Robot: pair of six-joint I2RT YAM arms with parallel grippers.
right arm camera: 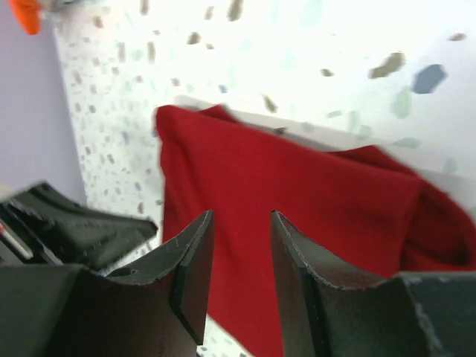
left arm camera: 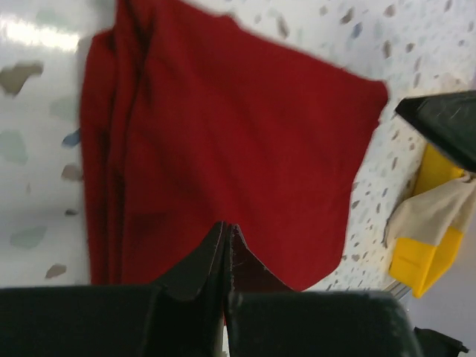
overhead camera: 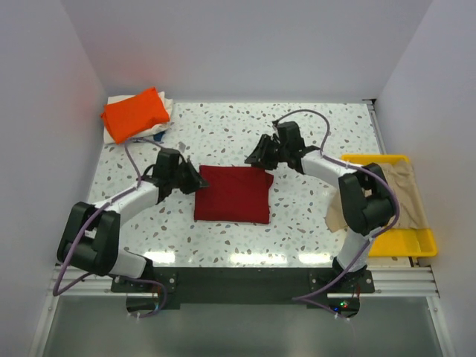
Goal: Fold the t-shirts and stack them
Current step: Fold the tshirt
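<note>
Dark red folded cloth t-shirt [overhead camera: 233, 193] lay centred on worktop [overhead camera: 297, 223]. Left hand [overhead camera: 199, 181] closed at its edge, grip unclear; right hand [overhead camera: 255, 159] part-open, empty. Fold looked done; next needed firm pinch, carry to stack.

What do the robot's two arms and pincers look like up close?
The left arm and right arm look alike: white tubular segments joined by bulky black joints, each with a thin purple cable looping alongside. The left pincer and right pincer are matte black, each with two flat fingers that taper to a wedge.
</note>
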